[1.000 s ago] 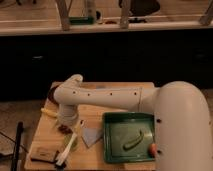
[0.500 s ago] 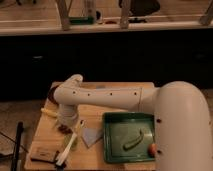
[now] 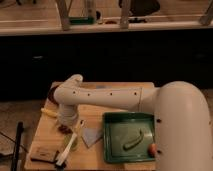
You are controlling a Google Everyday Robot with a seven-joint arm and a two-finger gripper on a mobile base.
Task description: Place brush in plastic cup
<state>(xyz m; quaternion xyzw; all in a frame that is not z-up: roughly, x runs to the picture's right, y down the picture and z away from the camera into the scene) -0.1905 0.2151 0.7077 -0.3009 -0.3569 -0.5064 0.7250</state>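
Observation:
The brush [image 3: 71,142] has a slim white handle that slants from upper right to lower left on the wooden table [image 3: 45,137], with its dark head at the lower end near the front edge. The light-green plastic cup [image 3: 73,146] shows faintly right at the handle's middle; I cannot tell whether the brush rests in it or beside it. My gripper [image 3: 64,128] hangs below the white arm's [image 3: 100,97] bend, just up and left of the brush handle, well above the table.
A green tray [image 3: 114,150] holds a green curved item [image 3: 134,140] and a small red thing [image 3: 151,148]. A pale paper piece [image 3: 92,135] lies left of the tray. A yellow item [image 3: 48,112] and a dark flat item [image 3: 42,154] lie at the left.

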